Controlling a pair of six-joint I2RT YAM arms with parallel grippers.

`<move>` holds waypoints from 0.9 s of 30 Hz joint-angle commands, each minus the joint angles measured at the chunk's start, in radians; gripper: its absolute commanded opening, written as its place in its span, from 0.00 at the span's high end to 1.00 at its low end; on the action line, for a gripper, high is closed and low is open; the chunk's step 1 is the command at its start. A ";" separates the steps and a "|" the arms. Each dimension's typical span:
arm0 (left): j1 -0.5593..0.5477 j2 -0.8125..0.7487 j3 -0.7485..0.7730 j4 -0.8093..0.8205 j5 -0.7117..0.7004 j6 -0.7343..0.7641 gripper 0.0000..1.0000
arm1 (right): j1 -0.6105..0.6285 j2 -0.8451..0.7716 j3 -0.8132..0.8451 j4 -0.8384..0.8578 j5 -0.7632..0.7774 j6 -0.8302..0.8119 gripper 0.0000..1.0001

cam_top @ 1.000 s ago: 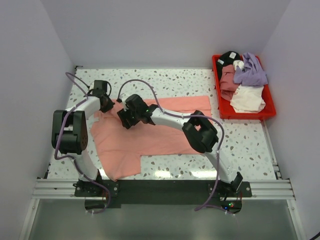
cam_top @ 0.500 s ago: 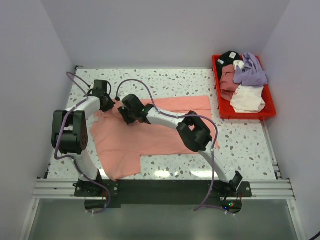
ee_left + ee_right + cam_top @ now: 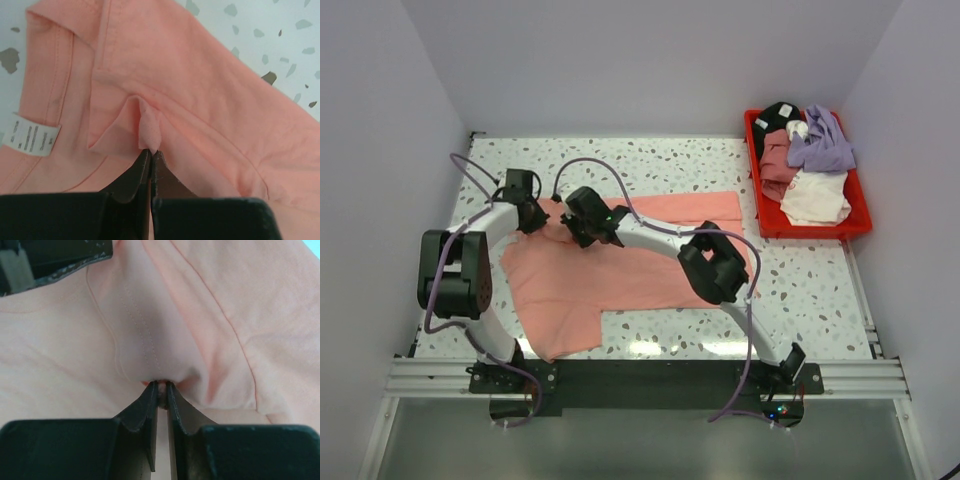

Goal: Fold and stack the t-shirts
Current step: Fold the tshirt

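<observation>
A salmon pink t-shirt (image 3: 620,270) lies spread on the speckled table, a sleeve toward the near left. My left gripper (image 3: 532,218) is at the shirt's far left edge and is shut on a small pinch of its cloth (image 3: 148,137) near the collar and its white label (image 3: 31,136). Just to its right, my right gripper (image 3: 582,228) is shut on a fold of the same pink t-shirt (image 3: 150,360); cloth puckers between the fingertips. More t-shirts, lavender (image 3: 820,140), dusty rose (image 3: 778,160), white (image 3: 815,195) and black (image 3: 778,113), lie heaped at the far right.
A red plastic bin (image 3: 860,222) at the far right of the table holds the heaped shirts. White walls close in the table on the left, back and right. The arm bases sit on a metal rail at the near edge.
My right gripper has moved a little farther back onto the shirt and closed on a fold of it. My left gripper stays shut on the shirt's edge and has shifted slightly toward the near side.
</observation>
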 commanded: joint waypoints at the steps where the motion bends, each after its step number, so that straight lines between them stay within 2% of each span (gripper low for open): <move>1: 0.008 -0.104 -0.064 0.016 0.001 -0.020 1.00 | 0.005 -0.136 -0.036 -0.027 -0.041 -0.027 0.88; 14: -0.025 -0.366 -0.245 -0.146 -0.088 -0.143 1.00 | 0.005 -0.208 -0.107 -0.110 -0.131 -0.112 0.89; 22: -0.073 -0.452 -0.337 -0.191 -0.089 -0.178 1.00 | 0.005 -0.243 -0.150 -0.134 -0.123 -0.130 0.86; 24: -0.088 -0.454 -0.353 -0.205 -0.095 -0.183 1.00 | 0.005 -0.251 -0.159 -0.142 -0.123 -0.130 0.83; 25: -0.093 -0.455 -0.365 -0.209 -0.111 -0.192 0.93 | 0.005 -0.255 -0.162 -0.147 -0.123 -0.130 0.81; 26: -0.093 -0.455 -0.369 -0.215 -0.117 -0.195 0.86 | 0.005 -0.257 -0.165 -0.151 -0.126 -0.130 0.75; 27: -0.093 -0.455 -0.371 -0.231 -0.121 -0.198 0.84 | 0.005 -0.265 -0.171 -0.154 -0.131 -0.130 0.65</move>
